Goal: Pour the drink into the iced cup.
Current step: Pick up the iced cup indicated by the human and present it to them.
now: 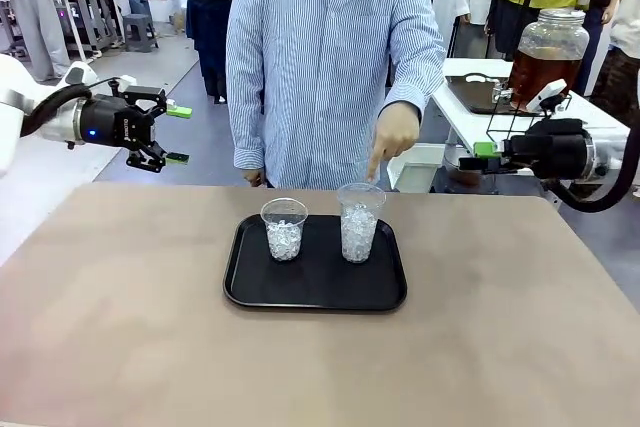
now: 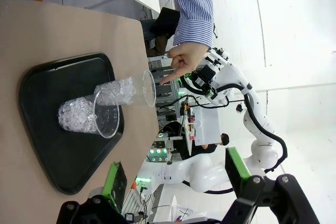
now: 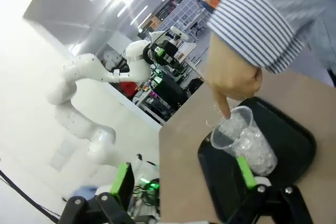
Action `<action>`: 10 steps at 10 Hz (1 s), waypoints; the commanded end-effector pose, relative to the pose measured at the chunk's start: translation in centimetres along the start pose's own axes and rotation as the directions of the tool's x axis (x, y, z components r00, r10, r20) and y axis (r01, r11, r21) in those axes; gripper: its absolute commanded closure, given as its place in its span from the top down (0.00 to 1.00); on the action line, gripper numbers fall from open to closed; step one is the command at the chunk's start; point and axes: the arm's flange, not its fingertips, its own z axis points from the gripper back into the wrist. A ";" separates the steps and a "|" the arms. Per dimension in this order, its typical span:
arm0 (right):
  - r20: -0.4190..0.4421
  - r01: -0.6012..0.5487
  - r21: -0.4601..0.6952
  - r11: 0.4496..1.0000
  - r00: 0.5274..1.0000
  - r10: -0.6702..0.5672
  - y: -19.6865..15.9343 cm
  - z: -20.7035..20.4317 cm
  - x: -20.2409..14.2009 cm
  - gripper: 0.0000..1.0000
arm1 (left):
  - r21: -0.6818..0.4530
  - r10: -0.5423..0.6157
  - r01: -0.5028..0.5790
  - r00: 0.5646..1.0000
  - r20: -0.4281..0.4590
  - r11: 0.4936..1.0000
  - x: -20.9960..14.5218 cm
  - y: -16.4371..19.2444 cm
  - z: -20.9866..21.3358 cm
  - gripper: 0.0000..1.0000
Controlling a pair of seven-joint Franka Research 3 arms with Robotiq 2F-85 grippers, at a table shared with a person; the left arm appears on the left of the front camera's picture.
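Behind the shared brown table (image 1: 120, 327), on a white side counter, the drink (image 1: 540, 75) is sitting as amber-brown liquid inside a big lidded glass jar (image 1: 552, 32). It is standing just beyond and above the right gripper (image 1: 473, 156), which is hanging sideways with its jaws spread wide and gripping nothing. Well across from it, the left gripper (image 1: 178, 135) is hovering off the table's far edge, likewise gaping and empty. Between the 2 grippers and below both, a black tray (image 1: 240, 292) is carrying 2 clear plastic cups of ice. A taller cup (image 1: 358, 222) is standing on the right gripper's side and a shorter cup (image 1: 284, 229) on the left gripper's side, near each other but apart. A person's hand (image 1: 395, 135) is pointing 1 finger down at the taller cup's rim, so that cup is probably the intended target. Since both cups are holding ice, the pour is at risk of going into the wrong 1. The jar is looking broad and heavy for 2 fingers, so a grip may be slipping or tilting unevenly and sending liquid over the tray. The cups are looking light, and a passing gripper could be knocking 1 over. The pointing finger is also sitting in the approach path.
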 end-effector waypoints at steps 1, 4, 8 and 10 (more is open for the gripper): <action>0.031 -0.237 0.033 0.971 0.971 0.236 -1.8 -1.4 -1.2 1.00 | 0.001 -0.002 0.002 1.000 0.006 1.000 -0.1 -0.1 0.0 1.00; 0.011 -0.469 0.063 0.881 0.883 0.470 -4.2 -3.0 -2.8 1.00 | 0.001 -0.002 0.002 1.000 0.006 1.000 -0.1 -0.1 0.0 1.00; 0.010 -0.585 0.018 0.811 0.811 0.585 -6.0 -4.2 -3.4 1.00 | 0.001 -0.002 0.002 1.000 0.006 1.000 -0.1 -0.1 0.0 1.00; -0.008 -0.555 0.061 0.829 0.831 0.557 -5.8 -3.7 -3.9 1.00 | 0.001 -0.002 0.002 1.000 0.006 1.000 -0.1 -0.1 0.0 1.00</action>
